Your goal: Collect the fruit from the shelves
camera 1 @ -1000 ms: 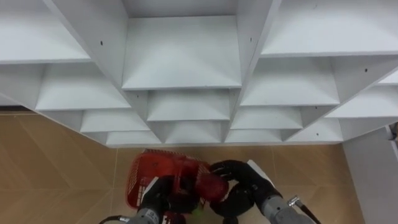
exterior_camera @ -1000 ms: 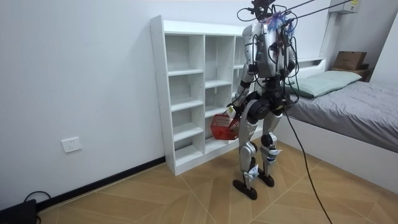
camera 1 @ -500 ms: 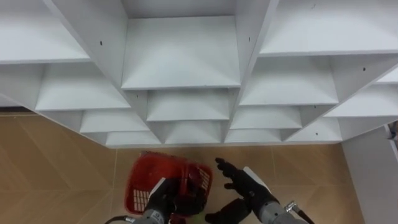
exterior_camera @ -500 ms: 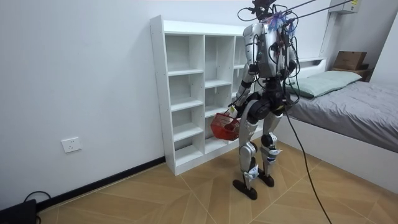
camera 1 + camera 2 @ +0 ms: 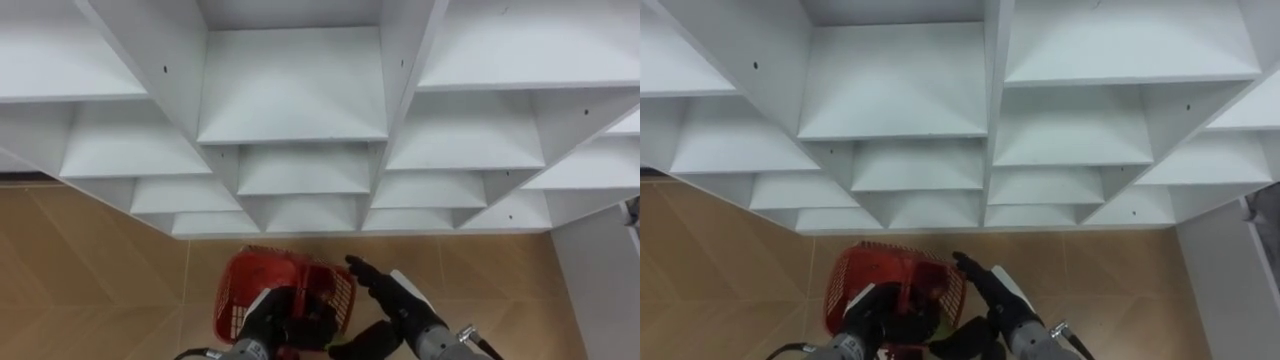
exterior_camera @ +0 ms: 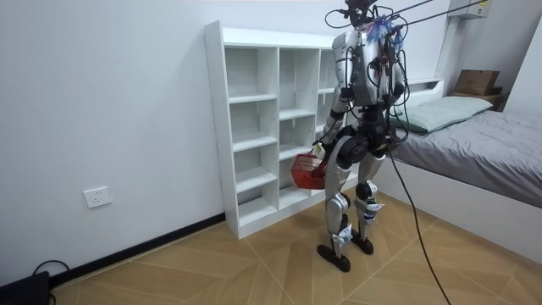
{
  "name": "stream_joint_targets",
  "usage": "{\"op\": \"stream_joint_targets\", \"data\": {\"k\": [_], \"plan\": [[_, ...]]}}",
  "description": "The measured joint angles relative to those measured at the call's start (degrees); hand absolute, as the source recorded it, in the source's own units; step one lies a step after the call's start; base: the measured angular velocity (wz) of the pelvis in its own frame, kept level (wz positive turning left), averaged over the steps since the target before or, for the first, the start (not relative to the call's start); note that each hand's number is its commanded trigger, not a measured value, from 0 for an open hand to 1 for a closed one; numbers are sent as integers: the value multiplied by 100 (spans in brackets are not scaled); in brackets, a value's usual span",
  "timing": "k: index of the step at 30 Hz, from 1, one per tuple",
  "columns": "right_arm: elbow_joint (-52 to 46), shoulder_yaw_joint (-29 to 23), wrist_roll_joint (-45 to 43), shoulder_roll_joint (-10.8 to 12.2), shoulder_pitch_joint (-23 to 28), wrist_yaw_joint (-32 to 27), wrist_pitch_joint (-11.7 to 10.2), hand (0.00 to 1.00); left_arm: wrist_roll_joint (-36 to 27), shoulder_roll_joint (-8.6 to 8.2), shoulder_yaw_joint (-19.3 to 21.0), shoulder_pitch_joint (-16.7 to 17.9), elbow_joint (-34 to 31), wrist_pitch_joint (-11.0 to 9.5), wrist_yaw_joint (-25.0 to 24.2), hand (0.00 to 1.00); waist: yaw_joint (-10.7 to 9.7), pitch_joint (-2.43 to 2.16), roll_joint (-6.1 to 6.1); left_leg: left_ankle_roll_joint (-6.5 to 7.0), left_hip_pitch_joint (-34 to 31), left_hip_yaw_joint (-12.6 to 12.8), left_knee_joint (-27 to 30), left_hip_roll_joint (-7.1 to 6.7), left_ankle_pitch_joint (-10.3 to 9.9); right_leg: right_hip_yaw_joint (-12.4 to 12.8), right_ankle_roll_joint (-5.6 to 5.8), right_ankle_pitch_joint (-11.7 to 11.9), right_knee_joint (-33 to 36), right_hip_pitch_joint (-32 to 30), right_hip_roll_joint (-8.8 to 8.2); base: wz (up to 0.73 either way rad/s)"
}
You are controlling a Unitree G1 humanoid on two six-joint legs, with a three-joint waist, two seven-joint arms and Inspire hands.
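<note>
1. Left hand (image 5: 268, 318): at the bottom edge of the eye views, fingers curled over the near side of the red basket (image 5: 300, 275) and carrying it.

2. Right hand (image 5: 398, 298): fingers straight and spread, thumb apart and lower, holding nothing. It sits just beside the basket's right rim. Contact with the rim cannot be confirmed.

3. Basket: red plastic mesh, held in front of the robot's hips and above the wooden floor (image 5: 90, 260). The left hand covers part of its inside, so its contents cannot be made out. No fruit can be identified in either hand.

4. Closet (image 5: 290, 110): a white open shelf unit directly ahead of the basket, with 4 columns of compartments in the eye views. The second column from the left lines up with the basket.

5. Room view: the robot stands upright on both feet, close to the closet and facing it, with the basket between its hips and the lower shelves. The closet stands against a white wall.

6. Further off: a wall socket (image 6: 96, 196) is low on the wall at the room view's left. A bed (image 6: 491, 144) with a pillow (image 6: 445, 108) lies behind the robot at the room view's right, and a brown box (image 6: 477, 81) is beyond the pillow.
</note>
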Motion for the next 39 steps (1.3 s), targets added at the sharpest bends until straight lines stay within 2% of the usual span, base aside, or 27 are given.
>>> {"op": "stream_joint_targets", "data": {"k": [4,10,19,25,34,36,39], "plan": [[13,-2,10,6,1,5,0,0,-6,0,5,-2,0,0,9,100,0,3,7,0,4,0,2,-1,0,13,-2,-2,45,-18,-2,0],[13,-46,37,-46,-3,94,0,0,0,92,16,20,7,0,23,100,-1,7,13,0,11,-19,2,-2,0,11,-3,-2,91,-27,-8,0],[323,-126,238,-42,-10,117,-14,0,1,162,249,45,80,-2,126,100,-10,12,15,0,226,-19,-88,2,-1,-13,7,-12,17,184,-12,0],[499,-178,264,-119,-56,81,-39,0,10,222,323,56,252,-20,125,100,-3,14,12,0,273,-1,-104,-3,-1,-15,7,-14,-6,226,-13,0],[790,-203,213,-162,-74,92,-48,0,25,332,525,136,386,-20,133,100,-27,47,-59,-5,780,-2,-261,-11,-4,-55,23,-38,-180,759,4,0],[875,-262,222,-173,22,125,-44,0,12,371,527,174,545,-20,132,100,-19,30,-74,-19,1001,-3,-370,-11,-13,-65,35,-33,-284,977,22,0],[906,-401,241,-173,156,118,-44,0,37,439,668,229,600,10,123,100,-33,-18,-106,-26,1121,-15,-440,-5,-16,-74,38,-3,-429,1143,57,1]]}}
